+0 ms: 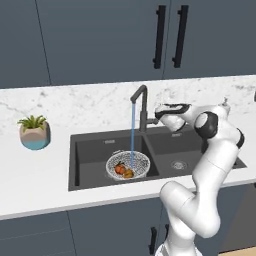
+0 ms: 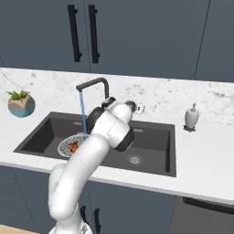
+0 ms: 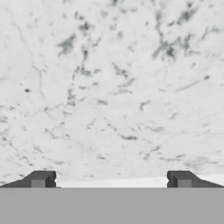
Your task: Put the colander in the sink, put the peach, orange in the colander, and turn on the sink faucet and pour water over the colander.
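The white mesh colander (image 1: 128, 165) sits in the left basin of the dark sink (image 1: 210, 167). Inside it lie the reddish peach (image 1: 120, 169) and the yellower orange (image 1: 128, 173). A thin blue stream of water (image 1: 132, 132) falls from the black sink faucet (image 1: 142, 100) into the colander. My gripper (image 1: 161, 114) hovers just right of the faucet's base, above the divider between the basins. It is open and empty, with its fingertips (image 3: 40, 179) facing the marble wall. In the right base view my arm hides part of the colander (image 2: 66, 145); the faucet (image 2: 93, 84) and water (image 2: 82, 112) show there too.
A potted plant (image 1: 34, 132) stands on the counter left of the sink. A white soap dispenser (image 2: 192, 116) stands on the counter to the right. The right basin (image 2: 151, 146) holds only its drain. Dark cabinets hang above the marble backsplash.
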